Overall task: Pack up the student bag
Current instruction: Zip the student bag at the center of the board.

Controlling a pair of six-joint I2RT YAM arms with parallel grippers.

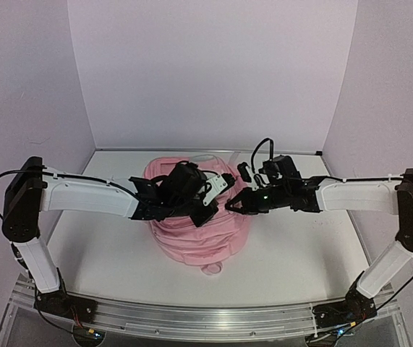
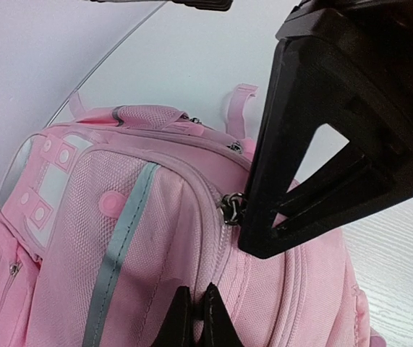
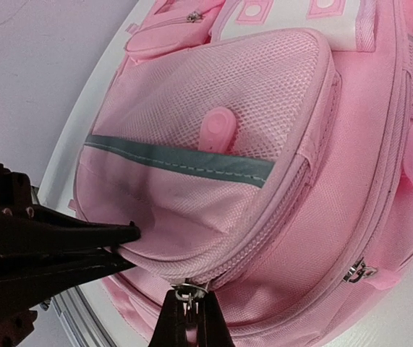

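Pink student bag (image 1: 199, 238) pinched from both sides

The right gripper (image 3: 189, 307) is clamped tight on a zip pull (image 3: 186, 292) at the bag's 3 o'clock, and the left gripper (image 3: 130, 237) is pinched onto pocket fabric from 9. The bag's laid mid table (image 1: 105, 246), with a mesh pocket (image 3: 213, 94) and grey stripe (image 3: 184, 163) seen.

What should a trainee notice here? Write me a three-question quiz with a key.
1. True or false: the right gripper is shut on a zipper pull of the pink backpack.
2. What does the left gripper pinch? A) a strap B) the backpack's fabric C) nothing
3. Fill in: the backpack lies on a white ___.
Key: 1 true; 2 B; 3 table.
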